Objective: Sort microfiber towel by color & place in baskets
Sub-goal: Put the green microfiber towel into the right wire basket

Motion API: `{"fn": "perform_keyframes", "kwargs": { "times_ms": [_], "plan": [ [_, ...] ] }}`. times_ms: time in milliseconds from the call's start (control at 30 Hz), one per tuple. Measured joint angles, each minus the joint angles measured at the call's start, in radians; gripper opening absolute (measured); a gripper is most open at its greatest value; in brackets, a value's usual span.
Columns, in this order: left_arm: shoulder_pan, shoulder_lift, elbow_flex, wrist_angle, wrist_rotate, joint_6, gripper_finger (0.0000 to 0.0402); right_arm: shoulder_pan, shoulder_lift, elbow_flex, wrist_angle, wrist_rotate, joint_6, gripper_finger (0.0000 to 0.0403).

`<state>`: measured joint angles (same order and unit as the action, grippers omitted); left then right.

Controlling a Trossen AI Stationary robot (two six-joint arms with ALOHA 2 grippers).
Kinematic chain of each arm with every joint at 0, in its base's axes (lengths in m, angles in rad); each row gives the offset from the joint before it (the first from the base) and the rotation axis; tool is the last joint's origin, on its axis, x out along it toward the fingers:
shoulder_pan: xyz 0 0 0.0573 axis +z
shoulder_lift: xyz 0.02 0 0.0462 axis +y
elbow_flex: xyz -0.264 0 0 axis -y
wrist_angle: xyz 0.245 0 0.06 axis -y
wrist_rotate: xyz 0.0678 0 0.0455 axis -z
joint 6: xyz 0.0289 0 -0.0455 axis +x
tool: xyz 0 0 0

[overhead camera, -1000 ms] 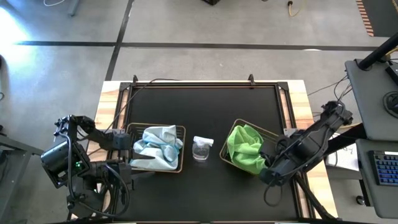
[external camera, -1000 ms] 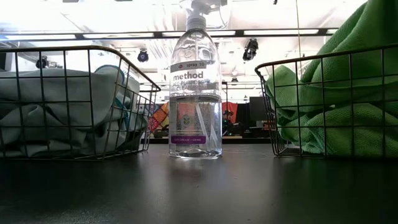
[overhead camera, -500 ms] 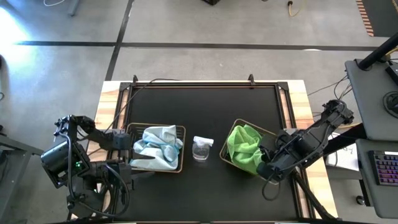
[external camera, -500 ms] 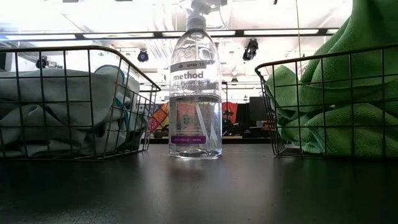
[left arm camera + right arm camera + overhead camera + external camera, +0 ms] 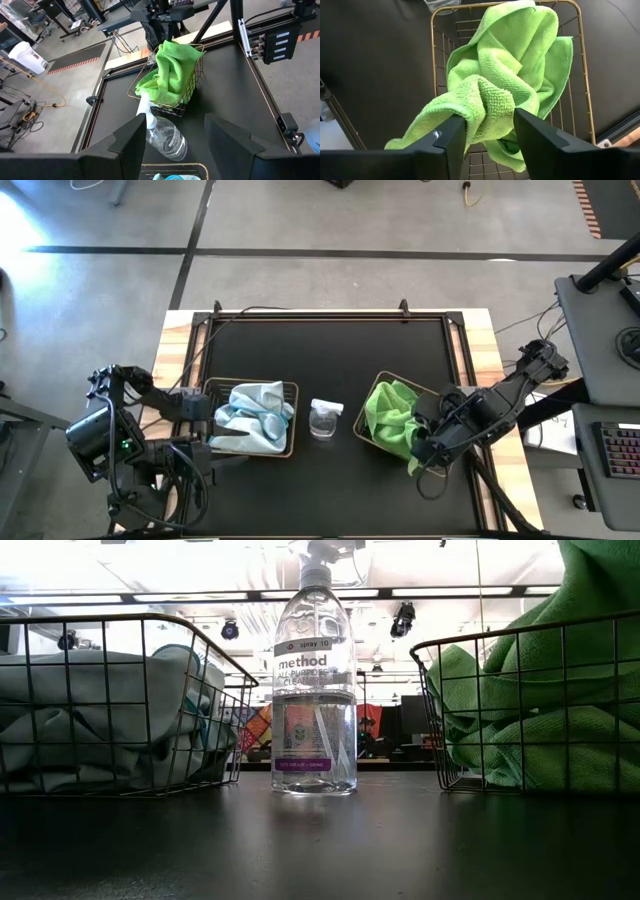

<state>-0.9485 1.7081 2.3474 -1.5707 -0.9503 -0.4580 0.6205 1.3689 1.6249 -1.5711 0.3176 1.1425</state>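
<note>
Two bronze wire-mesh baskets sit in the lower middle of the high view. The left basket (image 5: pixel 291 420) lies square to the table edge and holds crumpled pale blue towels (image 5: pixel 250 417) that fill it to the rim. The right basket (image 5: pixel 440 394) is turned at an angle and holds bunched lime green towels (image 5: pixel 390 415), heaped above its rim. One green fold (image 5: pixel 485 107) stands raised over that basket, between the right gripper's parted fingers.
</note>
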Motion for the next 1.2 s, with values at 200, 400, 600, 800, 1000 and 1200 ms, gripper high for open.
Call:
{"fn": "perform_keyframes", "kwargs": {
  "times_ms": [200,400,600,800,1000,1200],
  "plan": [
    [0.0,0.0,0.0,0.0,0.0,0.0,0.0185,0.0,0.0,0.0,0.0,0.017,-0.106,0.016],
    [0.0,0.0,0.0,0.0,0.0,0.0,0.0185,-0.004,0.0,0.0,0.0,0.2,-0.218,0.0158],
    [0.0,0.0,0.0,0.0,0.0,0.0,0.0185,-0.043,-0.017,0.0,0.0,0.233,-0.252,0.0161],
    [0.0,0.0,0.0,0.0,0.0,0.0,0.0185,-0.091,-0.071,-0.001,0.0,0.233,-0.236,0.0161],
    [0.0,0.0,0.0,0.0,0.0,0.0,0.0185,-0.126,-0.117,-0.001,-0.001,0.233,-0.162,0.016],
    [0.0,0.0,0.0,0.0,0.0,-0.012,0.0185,-0.13,-0.121,-0.001,0.0,0.195,-0.227,0.016]
  ]
}}
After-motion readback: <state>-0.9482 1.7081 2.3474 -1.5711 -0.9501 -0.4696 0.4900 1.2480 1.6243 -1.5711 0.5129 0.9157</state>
